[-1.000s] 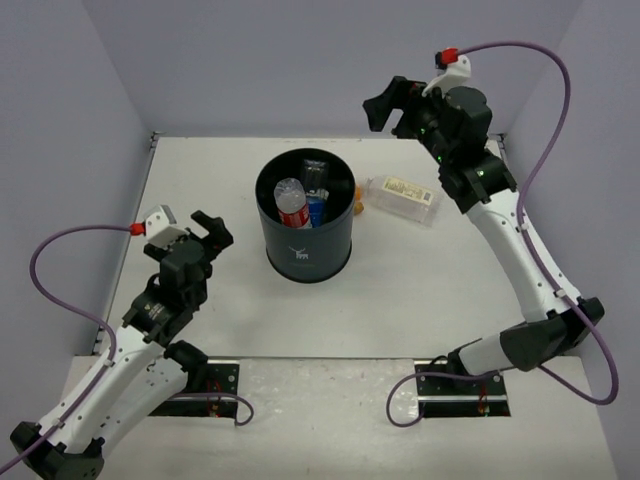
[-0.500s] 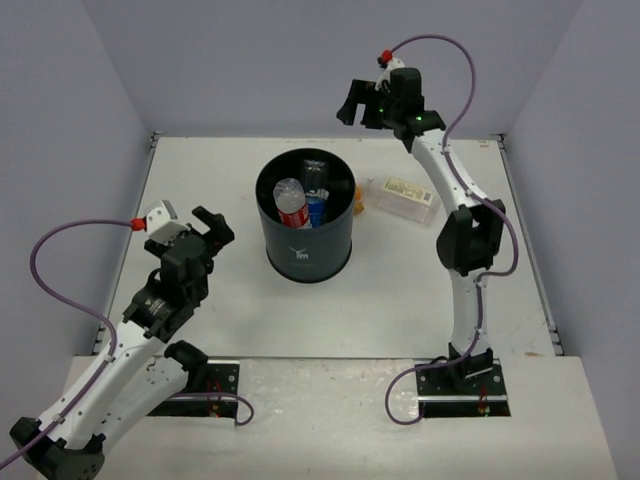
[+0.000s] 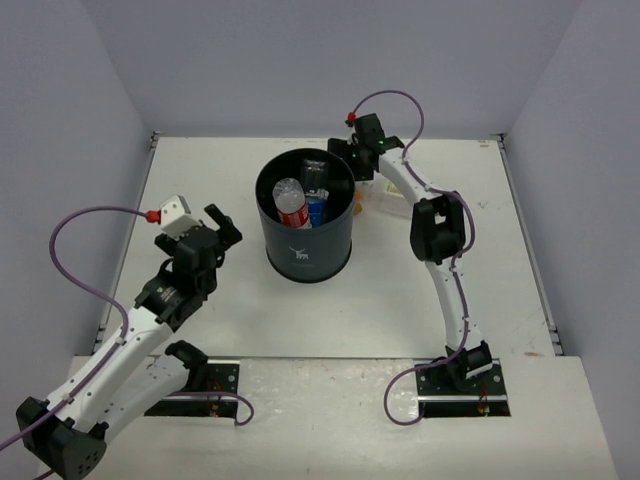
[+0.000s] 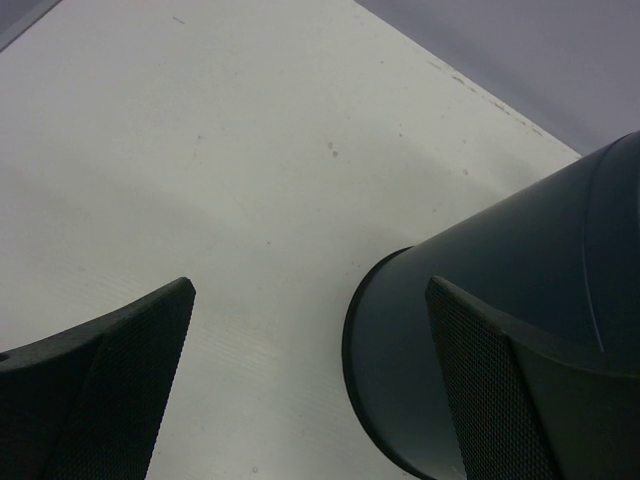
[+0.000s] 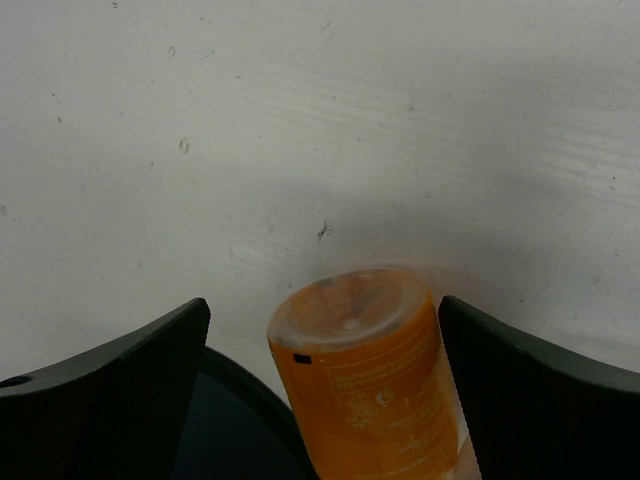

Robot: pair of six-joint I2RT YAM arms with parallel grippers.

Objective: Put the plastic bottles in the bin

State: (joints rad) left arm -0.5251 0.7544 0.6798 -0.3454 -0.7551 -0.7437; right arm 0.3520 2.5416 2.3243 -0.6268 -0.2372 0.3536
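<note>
Bottles (image 3: 292,205) already lie in the bin (image 3: 300,255). The right gripper (image 3: 350,172) has dropped behind it, jaws wide astride the orange bottle (image 5: 365,380), ready to grasp. The left gripper (image 3: 222,230) waits left of the bin, jaws wide and empty.

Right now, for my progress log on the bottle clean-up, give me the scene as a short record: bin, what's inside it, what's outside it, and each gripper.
bin: upright, mid-table, top open
inside: red-label bottle, blue-label bottle, dark bottle; any more cannot be told
outside: orange bottle, on the table beside the bin's far right side; large clear bottle with a yellow label, on the table to the right of it
left gripper: open, empty, left of the bin
right gripper: open, one finger on each side of the orange bottle, not closed on it
</note>
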